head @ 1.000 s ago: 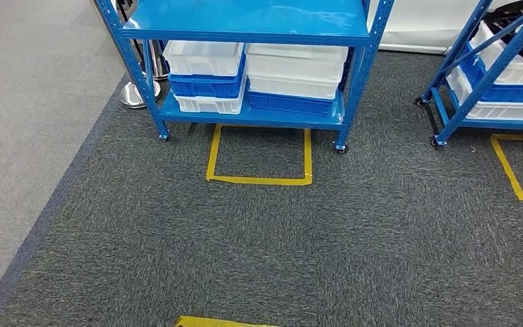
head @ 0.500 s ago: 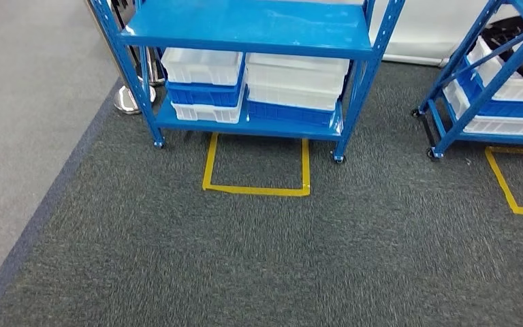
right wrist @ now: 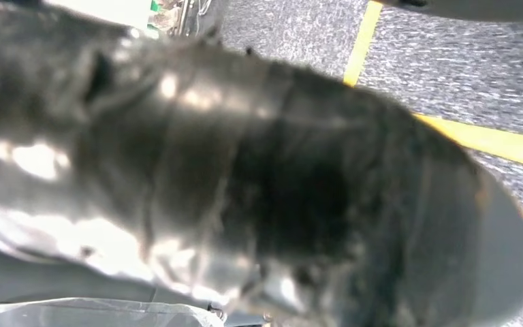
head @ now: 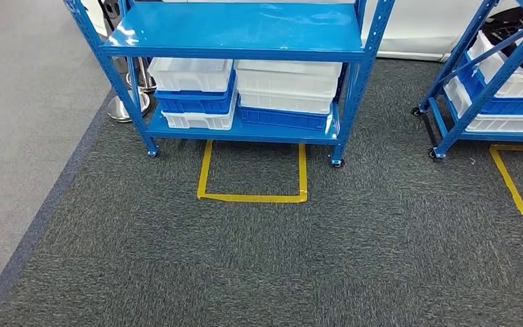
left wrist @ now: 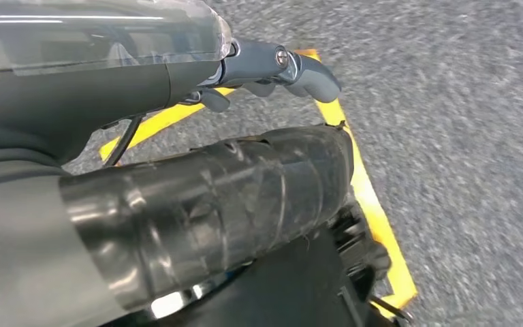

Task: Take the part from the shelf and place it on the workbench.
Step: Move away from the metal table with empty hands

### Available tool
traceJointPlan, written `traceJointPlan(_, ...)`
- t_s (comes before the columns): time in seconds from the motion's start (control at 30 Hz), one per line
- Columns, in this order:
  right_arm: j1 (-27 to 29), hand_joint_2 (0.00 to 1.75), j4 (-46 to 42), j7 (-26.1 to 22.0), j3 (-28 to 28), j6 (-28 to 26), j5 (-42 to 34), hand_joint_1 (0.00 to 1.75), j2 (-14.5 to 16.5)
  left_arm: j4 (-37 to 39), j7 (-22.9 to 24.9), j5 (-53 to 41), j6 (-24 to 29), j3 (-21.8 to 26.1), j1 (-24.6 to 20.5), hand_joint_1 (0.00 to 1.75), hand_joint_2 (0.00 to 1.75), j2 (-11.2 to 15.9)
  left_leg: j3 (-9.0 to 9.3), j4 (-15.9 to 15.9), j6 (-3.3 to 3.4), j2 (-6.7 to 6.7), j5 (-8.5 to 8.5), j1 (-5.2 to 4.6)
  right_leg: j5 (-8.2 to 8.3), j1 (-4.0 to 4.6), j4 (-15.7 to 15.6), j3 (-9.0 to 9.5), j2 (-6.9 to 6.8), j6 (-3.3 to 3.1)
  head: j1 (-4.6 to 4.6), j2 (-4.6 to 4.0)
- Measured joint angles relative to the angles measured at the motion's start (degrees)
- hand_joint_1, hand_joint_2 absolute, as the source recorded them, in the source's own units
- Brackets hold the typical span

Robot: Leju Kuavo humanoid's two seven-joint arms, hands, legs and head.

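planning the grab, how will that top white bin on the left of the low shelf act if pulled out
The white bin looks like thin moulded plastic, so probably stiff and light for its size. It rests on a blue bin in a stack, so pulling it may drag that one along. The shelf hangs close above, so lifting room looks tight.

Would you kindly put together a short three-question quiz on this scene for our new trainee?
1. True or false: the middle shelf of the nearer blue rack carries stacked bins.
2. Multiple choice: the yellow tape outline on the carpet lies (A) in front of the nearer rack, reaching under it, (B) on the light grey floor, (C) on top of the bins.
3. Which two colours are the bins on the bottom shelf?

Key: 1 false, its visible top is bare; 2 A; 3 white and blue.
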Motion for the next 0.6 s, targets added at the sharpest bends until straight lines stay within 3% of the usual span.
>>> traceJointPlan(0.07,0.0,0.0,0.0,0.0,0.0,0.0,0.0,0.0,0.0,0.0,0.0,0.0,0.0,0.0,0.1,0.0,0.0,0.0,-4.67,5.9,-0.18,-0.01,-3.27,0.01,-0.84,0.24,0.0,0.88,0.18,-0.31,-0.02,0.0)
traceJointPlan(0.1,0.0,0.0,0.0,0.0,0.0,0.0,0.0,0.0,0.0,0.0,0.0,0.0,0.0,0.0,0.2,0.0,0.0,0.0,-6.11,6.7,-0.1,-0.01,-4.15,0.01,-1.35,0.39,0.0,1.49,0.31,-0.36,-0.03,0.0)
traceJointPlan(0.13,0.0,0.0,0.0,0.0,0.0,0.0,0.0,0.0,0.0,0.0,0.0,0.0,0.0,0.0,0.3,0.0,0.0,0.0,-6.73,5.8,0.12,-0.02,-3.81,-0.01,-1.88,0.55,0.0,2.22,0.42,-0.37,-0.02,0.0)
traceJointPlan(0.17,0.0,0.0,0.0,0.0,0.0,0.0,0.0,0.0,0.0,0.0,0.0,0.0,0.0,0.0,0.4,0.0,0.0,0.0,-6.58,3.2,0.52,-0.02,-1.91,-0.11,-2.44,0.73,-0.1,3.02,0.49,-0.37,-0.02,0.0)
traceJointPlan(0.23,0.1,0.0,0.1,0.1,0.0,0.0,0.0,0.0,0.1,0.0,0.1,0.0,0.0,0.0,0.6,0.0,0.0,0.0,-5.64,-3.4,1.64,-0.11,3.99,-0.59,-3.54,0.95,-0.1,4.23,0.58,-0.23,0.06,0.0)
traceJointPlan(0.27,0.1,0.0,0.1,0.1,0.0,0.0,0.0,0.0,0.2,0.0,0.2,0.0,0.0,0.0,0.6,0.0,0.0,0.1,-5.21,-5.7,2.07,-0.25,6.06,-0.96,-4.02,0.93,-0.2,4.6,0.63,0.01,0.06,0.0)
traceJointPlan(0.3,0.0,0.0,0.1,0.2,0.0,0.0,0.0,0.0,0.2,0.0,0.2,0.0,0.0,0.0,0.7,0.0,0.0,0.1,-4.99,-7.1,2.43,-0.39,7.17,-1.3,-4.29,0.81,-0.2,4.98,0.7,0.32,0.05,0.0)
traceJointPlan(0.4,-0.3,0.0,0.1,0.2,0.0,0.0,0.0,0.0,0.3,0.0,0.3,0.0,-0.1,0.0,0.7,0.0,0.0,0.1,-3.19,-8.9,3.29,-0.55,7.4,-1.55,-4.11,0.51,0.7,5.92,0.72,1.34,-0.09,0.0)
traceJointPlan(0.47,-0.4,0.0,0.1,0.2,0.0,0.0,0.0,0.0,0.3,0.0,0.3,0.0,-0.1,0.0,0.6,0.0,0.0,0.1,-1.47,-9.8,3.84,-0.52,7.36,-1.32,-4.69,0.38,4.5,4.21,0.59,1.91,-0.08,0.0)
traceJointPlan(0.57,-0.4,0.0,0.2,0.2,0.0,0.0,0.1,0.0,0.3,0.0,0.3,0.0,-0.1,0.0,0.4,0.0,0.0,0.0,-0.19,-10.2,4.1,-0.5,6.41,-1.19,-8.76,-0.01,13.7,-2.5,0.49,2.77,-0.07,0.0)
traceJointPlan(0.6,-0.4,0.0,0.2,0.2,0.0,0.0,0.1,0.0,0.2,0.0,0.3,0.0,-0.1,0.0,0.4,0.0,0.0,0.0,0.34,-10.2,4.02,-0.55,5.9,-1.11,-9.85,-0.16,15.2,-4.24,0.47,3.01,-0.08,0.0)
